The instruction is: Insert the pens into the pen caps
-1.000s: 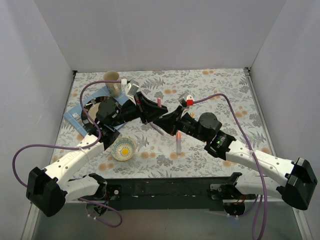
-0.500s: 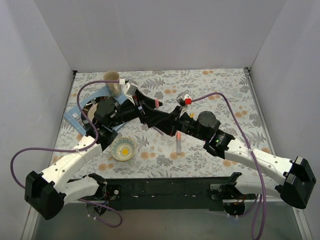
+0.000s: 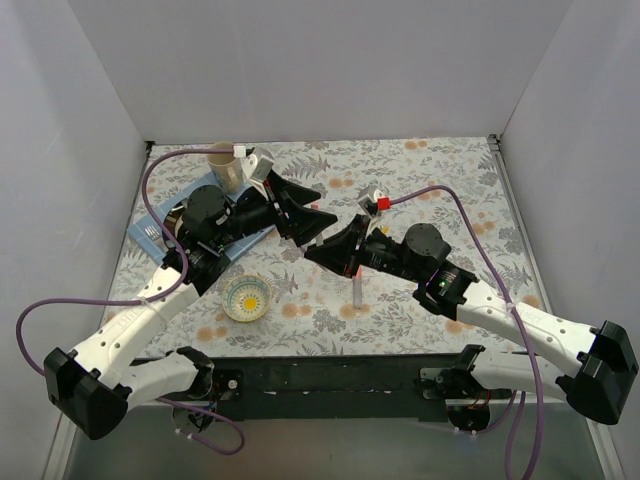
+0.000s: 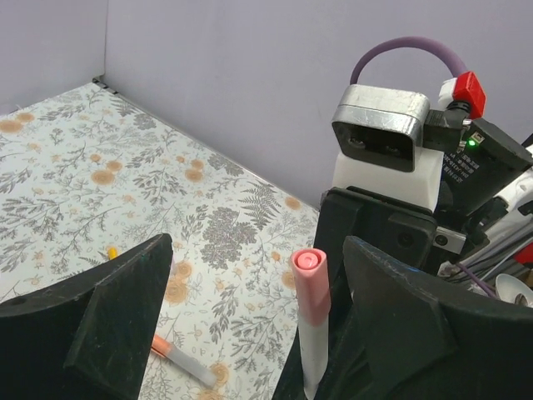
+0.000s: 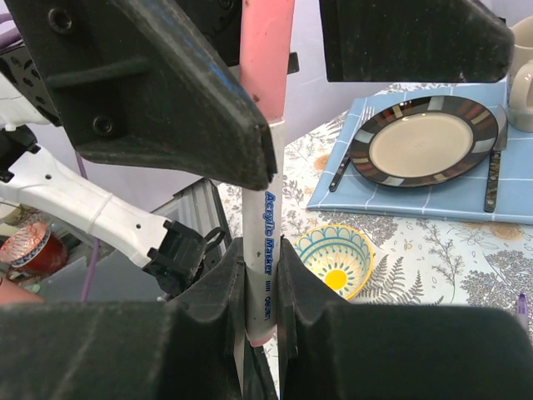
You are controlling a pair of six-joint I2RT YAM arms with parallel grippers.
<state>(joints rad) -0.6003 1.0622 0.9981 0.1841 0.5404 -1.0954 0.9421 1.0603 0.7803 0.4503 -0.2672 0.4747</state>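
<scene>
A pale-barrelled pen [image 5: 264, 250] marked "Acrylic Marker" stands upright with my right gripper [image 5: 260, 258] shut on its lower end. A pink pen cap [image 4: 310, 283] sits on its top end. My left gripper [image 4: 254, 275] is open, its two fingers [image 4: 92, 325] standing wide on either side of the capped end without touching it. From above, the left gripper [image 3: 308, 212] and right gripper [image 3: 332, 250] face each other over the middle of the table. A second pen [image 3: 356, 287] with an orange end lies flat on the cloth, also seen as the orange-ended pen [image 4: 179, 357].
A striped plate [image 5: 425, 137] rests on a blue mat [image 5: 391, 200] with a knife [image 5: 493, 175] and fork [image 5: 340, 171]. A yellow-blue bowl [image 3: 247, 297] stands near the left arm, a mug [image 3: 224, 165] at the back left. A tiny yellow piece [image 4: 112, 252] lies on the cloth.
My left gripper has opened, let go of the pink cap and drawn back a little to the left. The right gripper keeps its hold on the pen and has shifted slightly.
</scene>
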